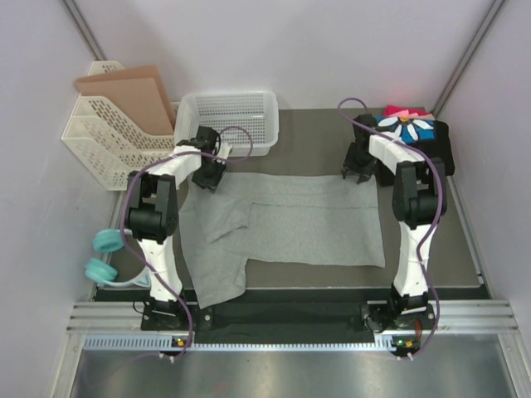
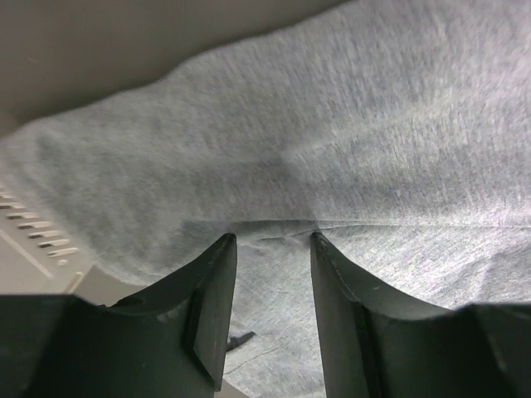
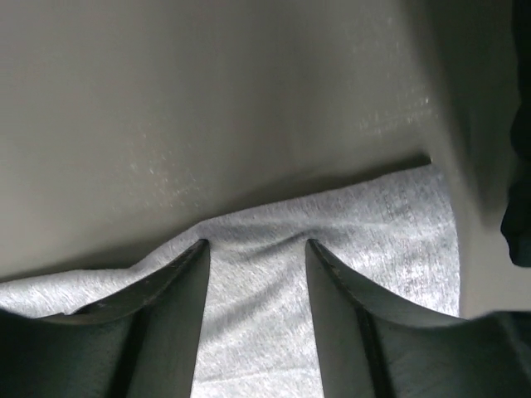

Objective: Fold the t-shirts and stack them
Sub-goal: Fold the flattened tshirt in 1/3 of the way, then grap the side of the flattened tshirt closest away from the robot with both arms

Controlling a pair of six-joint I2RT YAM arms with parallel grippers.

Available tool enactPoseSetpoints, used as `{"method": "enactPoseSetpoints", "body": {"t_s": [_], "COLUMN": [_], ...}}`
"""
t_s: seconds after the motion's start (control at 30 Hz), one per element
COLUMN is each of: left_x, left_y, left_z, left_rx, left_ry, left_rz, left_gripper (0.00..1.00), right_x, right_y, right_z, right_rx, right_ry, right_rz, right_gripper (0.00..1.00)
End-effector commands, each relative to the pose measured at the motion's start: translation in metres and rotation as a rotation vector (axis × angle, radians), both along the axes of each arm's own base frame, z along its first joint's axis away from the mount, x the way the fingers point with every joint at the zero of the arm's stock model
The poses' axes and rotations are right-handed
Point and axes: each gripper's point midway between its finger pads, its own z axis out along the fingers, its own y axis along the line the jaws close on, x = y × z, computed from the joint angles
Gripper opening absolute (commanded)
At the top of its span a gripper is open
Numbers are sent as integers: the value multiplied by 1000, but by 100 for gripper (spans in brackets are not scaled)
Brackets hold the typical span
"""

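The light heather-grey t-shirt (image 1: 290, 220) lies spread flat on the dark mat, one sleeve folded inward at the left and a flap hanging toward the near left. My left gripper (image 1: 207, 176) is at its far left corner. In the left wrist view (image 2: 272, 240) the jaws stand apart with the tips down on the grey cloth (image 2: 332, 141). My right gripper (image 1: 358, 174) is at the far right corner. In the right wrist view (image 3: 255, 245) it is open, tips on the cloth's edge (image 3: 257, 290). A folded stack sits at the back right, the black daisy-print shirt (image 1: 415, 133) on pink/red ones (image 1: 404, 111).
A white perforated basket (image 1: 230, 116) stands just behind the left gripper. A white file rack (image 1: 108, 141) holding cardboard (image 1: 124, 87) stands at the back left, its corner also in the left wrist view. Two teal rings (image 1: 104, 255) lie off the mat at the left.
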Motion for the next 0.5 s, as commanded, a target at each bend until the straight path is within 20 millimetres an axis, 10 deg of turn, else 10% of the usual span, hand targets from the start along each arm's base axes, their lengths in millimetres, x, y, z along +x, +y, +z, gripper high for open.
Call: {"method": "enactPoseSetpoints", "body": {"t_s": [0.0,0.23,0.33,0.47], "left_x": [39,10,-48,-151], "left_y": [2,0,-11,-13], "left_z": [62,144,162,130], "left_rx": [-9,-44,-101,-68], "left_ry": [-232,-316,-271,-117], "left_rz": [2,-58,-188,-399], "left_gripper": [46,50,51,50], "right_x": [28,-16,-60,-123], "right_y": [-10,-25,-20,-12], "right_z": [34,127,145,128], "right_rx": [-31,-104,-114,-137], "right_ry": [-140,-282,-313,-287], "right_rz": [-19,-50,-31,14], "right_gripper": [53,63,64,63]}}
